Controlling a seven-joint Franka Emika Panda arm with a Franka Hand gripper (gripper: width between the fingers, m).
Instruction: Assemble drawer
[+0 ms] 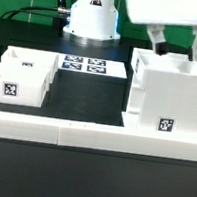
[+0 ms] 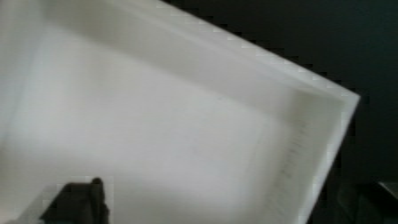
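Note:
The tall white drawer casing (image 1: pixel 168 99) stands upright at the exterior view's right, open side up, with a tag low on its front. My gripper (image 1: pixel 178 46) hangs just above its top rim, fingers (image 1: pixel 156 42) spread wide and holding nothing. In the wrist view the casing's white inside (image 2: pixel 160 120) fills the picture, and my gripper (image 2: pixel 233 200) is open, with one dark fingertip (image 2: pixel 80 200) over the white surface. Two shallow white trays sit together at the exterior view's left: the front one (image 1: pixel 11 87) carries a tag and the other (image 1: pixel 35 62) lies behind it.
The long low white border wall (image 1: pixel 91 138) runs across the front of the black table. The marker board (image 1: pixel 93 66) lies flat to the right of the rear tray, in front of the arm's white base (image 1: pixel 92 15).

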